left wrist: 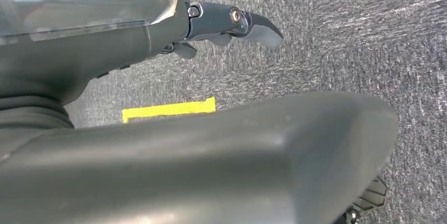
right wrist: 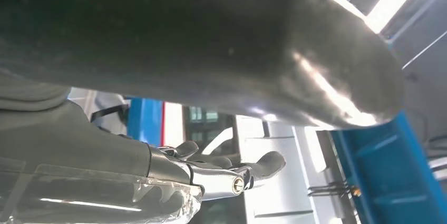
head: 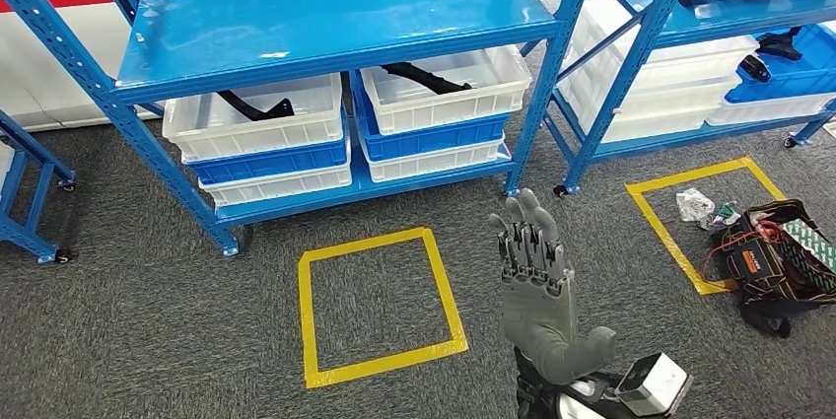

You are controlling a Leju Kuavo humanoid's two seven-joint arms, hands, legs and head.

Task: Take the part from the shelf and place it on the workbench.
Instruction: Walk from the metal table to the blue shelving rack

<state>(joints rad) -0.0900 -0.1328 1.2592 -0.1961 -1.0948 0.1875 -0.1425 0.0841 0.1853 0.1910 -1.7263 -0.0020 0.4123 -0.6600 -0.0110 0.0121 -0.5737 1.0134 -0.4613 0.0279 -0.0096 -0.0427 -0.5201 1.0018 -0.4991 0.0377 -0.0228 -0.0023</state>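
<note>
Two black parts lie in white bins on the blue shelf [head: 335, 20]: one part [head: 254, 105] in the left bin, another [head: 426, 77] in the right bin. My right hand [head: 532, 276] is raised in front of the shelf, below and right of the right bin, fingers straight and apart, holding nothing. In the right wrist view the right hand [right wrist: 211, 174] reaches toward a white wall and a blue upright. My left hand [left wrist: 221, 21] hangs over grey carpet with its fingers stretched out and nothing in them.
A yellow tape square [head: 380, 306] marks the carpet before the shelf. A second tape square [head: 690, 222] to the right holds a black tool bag [head: 779, 261] and crumpled white plastic [head: 695, 205]. Another blue rack [head: 690, 44] with bins stands right; a third rack's leg [head: 30, 192] stands left.
</note>
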